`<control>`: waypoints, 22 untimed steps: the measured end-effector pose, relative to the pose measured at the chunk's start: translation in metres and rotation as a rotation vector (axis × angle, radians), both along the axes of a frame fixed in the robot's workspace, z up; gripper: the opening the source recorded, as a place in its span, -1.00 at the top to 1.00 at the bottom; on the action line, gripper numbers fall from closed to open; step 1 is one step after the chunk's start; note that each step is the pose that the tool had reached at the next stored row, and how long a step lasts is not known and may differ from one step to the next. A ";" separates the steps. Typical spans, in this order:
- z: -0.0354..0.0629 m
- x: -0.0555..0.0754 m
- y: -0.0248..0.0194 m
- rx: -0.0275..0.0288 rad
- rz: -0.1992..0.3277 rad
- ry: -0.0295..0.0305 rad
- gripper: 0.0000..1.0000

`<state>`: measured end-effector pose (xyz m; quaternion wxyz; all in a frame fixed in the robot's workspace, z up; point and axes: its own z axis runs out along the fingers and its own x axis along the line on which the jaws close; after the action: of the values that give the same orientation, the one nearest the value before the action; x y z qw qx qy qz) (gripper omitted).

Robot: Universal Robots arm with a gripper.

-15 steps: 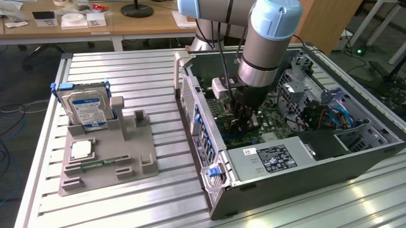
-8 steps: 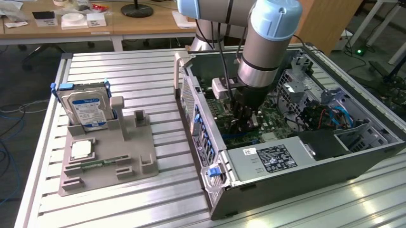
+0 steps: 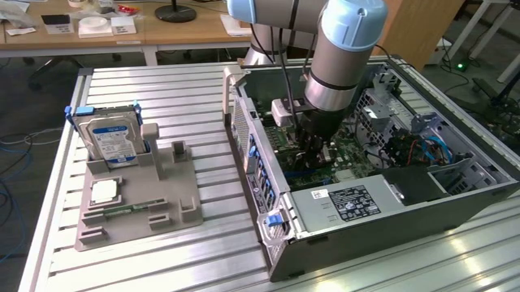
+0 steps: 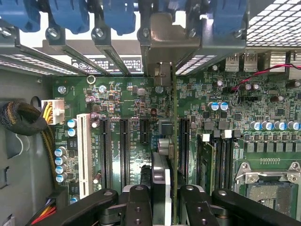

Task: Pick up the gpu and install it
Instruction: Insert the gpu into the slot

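A: Wrist view: where does the gpu (image 4: pixel 174 141) lie?
B: Edge-on between the hand (image 4: pixel 165 197) fingers, clenched on it; its long axis runs toward the case's (image 3: pixel 455 210) rear brackets, parallel to the motherboard (image 4: pixel 263 108) slots, directly above them.
A: Exterior view?
B: The hand reaches down inside the case.

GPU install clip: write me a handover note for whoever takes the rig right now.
Gripper: shut on the gpu, reaching down inside the open PC case.
GPU: held edge-on, upright over the motherboard, its metal bracket up at the case's rear slot openings.
Done: the card has been picked up and carried into the case, lined up along the expansion slots.
Left: whether it is seated in a slot cannot be told; the gripper has not let go.
Tray beside the case holds the hard drive.
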<state>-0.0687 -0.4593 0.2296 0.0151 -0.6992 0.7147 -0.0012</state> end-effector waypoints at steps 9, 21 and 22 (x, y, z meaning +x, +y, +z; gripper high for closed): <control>-0.0008 0.001 0.0004 0.0005 0.000 -0.0002 0.44; -0.0024 -0.001 0.0020 0.0000 0.000 0.0000 0.44; -0.0027 -0.001 0.0020 0.0001 0.000 -0.0001 0.44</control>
<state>-0.0694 -0.4573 0.2268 0.0151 -0.6993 0.7147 -0.0012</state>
